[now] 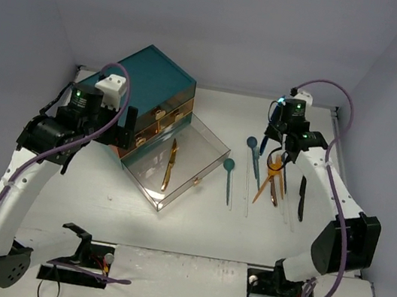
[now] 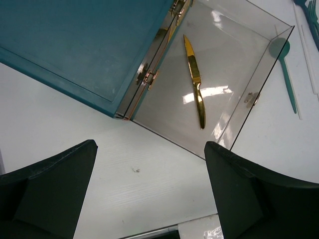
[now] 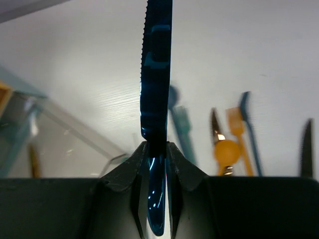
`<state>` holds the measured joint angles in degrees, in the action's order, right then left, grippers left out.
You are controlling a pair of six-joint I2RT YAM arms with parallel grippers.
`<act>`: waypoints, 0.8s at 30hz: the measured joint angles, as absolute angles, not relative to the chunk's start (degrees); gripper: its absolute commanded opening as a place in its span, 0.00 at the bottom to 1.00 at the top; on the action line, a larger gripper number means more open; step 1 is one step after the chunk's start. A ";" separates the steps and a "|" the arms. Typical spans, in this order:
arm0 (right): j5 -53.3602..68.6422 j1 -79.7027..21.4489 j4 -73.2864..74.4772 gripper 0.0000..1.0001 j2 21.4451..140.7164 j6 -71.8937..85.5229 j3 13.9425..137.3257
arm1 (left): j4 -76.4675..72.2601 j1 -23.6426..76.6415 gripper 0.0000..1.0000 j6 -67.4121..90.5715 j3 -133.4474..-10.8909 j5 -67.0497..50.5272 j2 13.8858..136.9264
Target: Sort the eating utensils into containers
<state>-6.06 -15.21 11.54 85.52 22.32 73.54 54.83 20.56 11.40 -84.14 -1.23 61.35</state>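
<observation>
Gripping a blue serrated knife [image 3: 157, 74] upright, right gripper [image 3: 157, 147] pinched nearly closed above the tabletop's far right, left gripper [image 2: 150, 149] spread wide, empty, near the pulled-out clear drawer [image 2: 234, 55], gold knife [image 2: 197, 84] inside.

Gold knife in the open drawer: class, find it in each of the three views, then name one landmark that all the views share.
Top external: the gold knife lies left of centre, inside the drawer.
Left wrist: upper centre, flat on the drawer floor.
Right wrist: a blurred gold streak at the lower left, probably it.
Shared landmark: the clear drawer, whose wall shows in the left wrist view and the right wrist view too.
</observation>
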 measured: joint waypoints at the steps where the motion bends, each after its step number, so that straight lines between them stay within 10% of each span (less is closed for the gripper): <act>1: -6.12 -17.51 11.49 0.00 84.83 24.02 73.54 | 54.36 20.56 0.88 11.06 -84.14 -1.21 61.15; 10: -6.72 -42.19 9.73 0.00 96.01 37.79 76.78 | 49.67 20.56 0.88 8.41 -83.72 -0.30 56.76; 20: -8.68 -47.90 6.76 0.01 112.35 45.48 80.22 | 48.94 20.56 0.88 6.42 -82.65 2.31 47.44; 24: -9.69 -47.90 6.59 0.19 116.12 46.70 80.99 | 48.97 20.56 0.88 6.29 -81.68 2.80 44.14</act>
